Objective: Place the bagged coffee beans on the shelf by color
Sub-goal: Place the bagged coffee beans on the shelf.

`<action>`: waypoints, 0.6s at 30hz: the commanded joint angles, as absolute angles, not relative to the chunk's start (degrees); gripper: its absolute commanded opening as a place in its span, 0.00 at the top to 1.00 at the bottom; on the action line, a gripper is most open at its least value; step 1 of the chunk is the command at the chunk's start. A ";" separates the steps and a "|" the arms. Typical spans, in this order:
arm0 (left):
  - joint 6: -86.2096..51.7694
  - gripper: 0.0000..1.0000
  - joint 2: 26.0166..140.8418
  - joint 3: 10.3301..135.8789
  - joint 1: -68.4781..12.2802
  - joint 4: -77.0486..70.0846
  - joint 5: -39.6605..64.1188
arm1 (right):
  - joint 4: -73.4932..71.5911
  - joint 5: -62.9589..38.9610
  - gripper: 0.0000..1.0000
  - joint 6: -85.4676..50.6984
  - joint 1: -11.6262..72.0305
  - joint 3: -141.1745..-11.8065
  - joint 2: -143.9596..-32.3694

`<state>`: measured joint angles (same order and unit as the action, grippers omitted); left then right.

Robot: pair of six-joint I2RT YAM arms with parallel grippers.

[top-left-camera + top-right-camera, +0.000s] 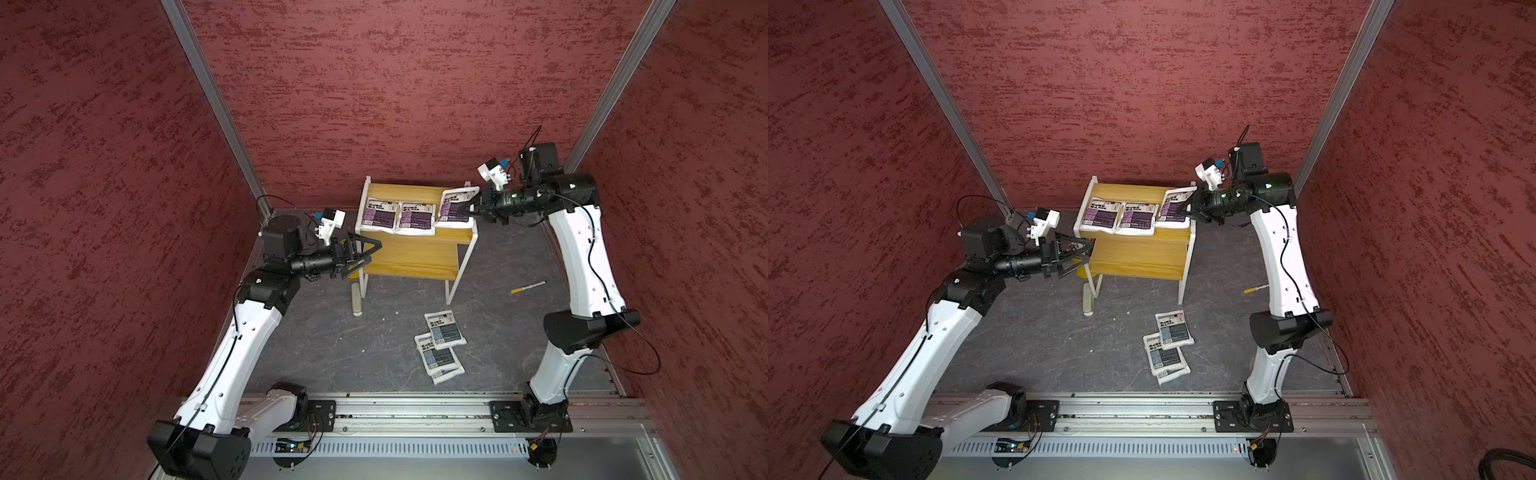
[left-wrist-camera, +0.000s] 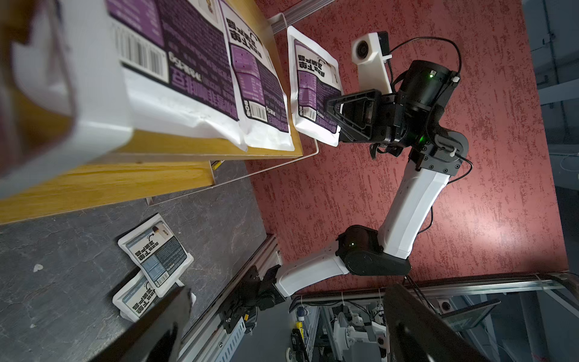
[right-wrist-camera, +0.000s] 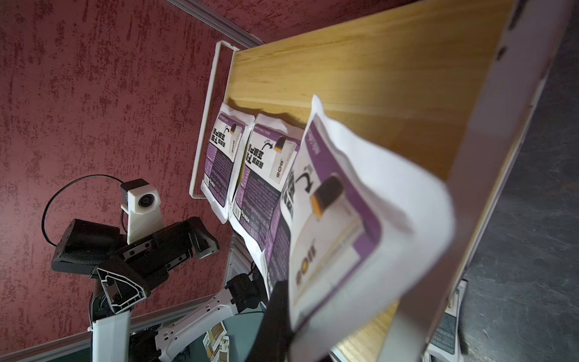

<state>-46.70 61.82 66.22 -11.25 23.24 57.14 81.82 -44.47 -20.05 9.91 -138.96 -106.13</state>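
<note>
The bagged coffee beans lie split by colour; two purple pouches rest flat and side by side on the upper board of the shelf, and a third purple pouch is pinched by its outer edge in the right gripper, whose jaws are clamped tight on it at the board's right end. The edge grip probably lets the pouch be laid down label-up in the free spot beside its fellows; the lower board is bare, likely kept for the other colour. The grey-blue pouches sit overlapped in a loose heap on the floor in front of the shelf, well apart from it. The left gripper hangs empty with jaws wide, just beside the shelf's left end, seemingly out of the way. In both top views the held pouch seems to rest on the board; the left wrist view shows it out past the board's end, and the right wrist view shows it tilted above the wood. Whether it touches the board I cannot tell. Only the top views show the pale oblong case.
</note>
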 commanded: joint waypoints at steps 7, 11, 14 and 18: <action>-45.70 0.00 59.77 63.95 -10.72 23.59 57.36 | 83.41 -41.55 0.88 -17.58 9.25 -140.16 -107.46; -45.84 0.00 59.33 62.96 -10.59 23.61 57.24 | 83.74 -40.33 0.79 -17.23 9.24 -140.27 -107.91; -45.89 0.00 59.28 62.69 -10.46 23.54 57.11 | 83.62 -40.01 0.76 -17.13 9.19 -140.27 -107.93; -46.04 0.00 59.37 62.53 -10.46 23.47 57.13 | 83.29 -39.63 0.70 -17.40 9.22 -140.28 -107.58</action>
<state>-46.65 60.07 62.98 -10.90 23.59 57.01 82.98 -40.97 -17.96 9.61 -139.02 -107.48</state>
